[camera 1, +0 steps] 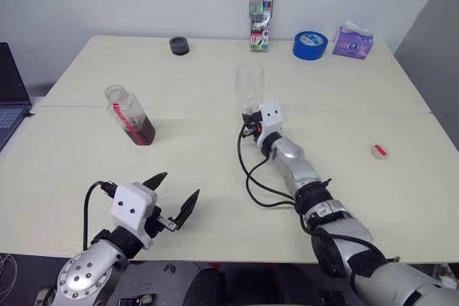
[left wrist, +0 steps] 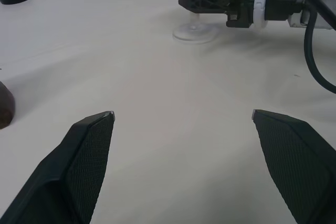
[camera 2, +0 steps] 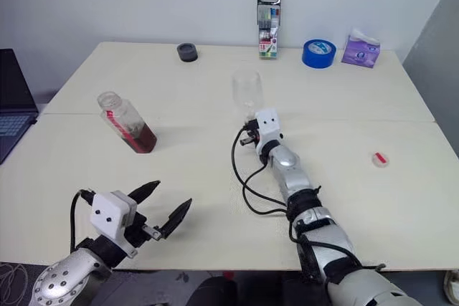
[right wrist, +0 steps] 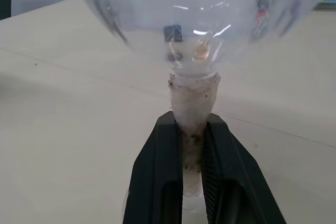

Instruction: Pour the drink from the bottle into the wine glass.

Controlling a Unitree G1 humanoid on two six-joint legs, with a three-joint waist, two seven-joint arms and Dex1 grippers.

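Behind the wine glass (camera 1: 249,85): marker case (camera 1: 261,17), tape (camera 1: 310,45).

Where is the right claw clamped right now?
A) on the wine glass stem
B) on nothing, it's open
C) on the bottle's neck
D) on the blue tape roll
A: the right claw is shut around the stem of the wine glass, just under its bowl, as the right wrist view shows.

The right arm is stretched forward, and the right gripper (right wrist: 191,145) is clamped on the wine glass (camera 1: 249,89) stem. The left gripper (camera 1: 172,198) is held low and near, its fingers (left wrist: 86,150) spread wide and empty.
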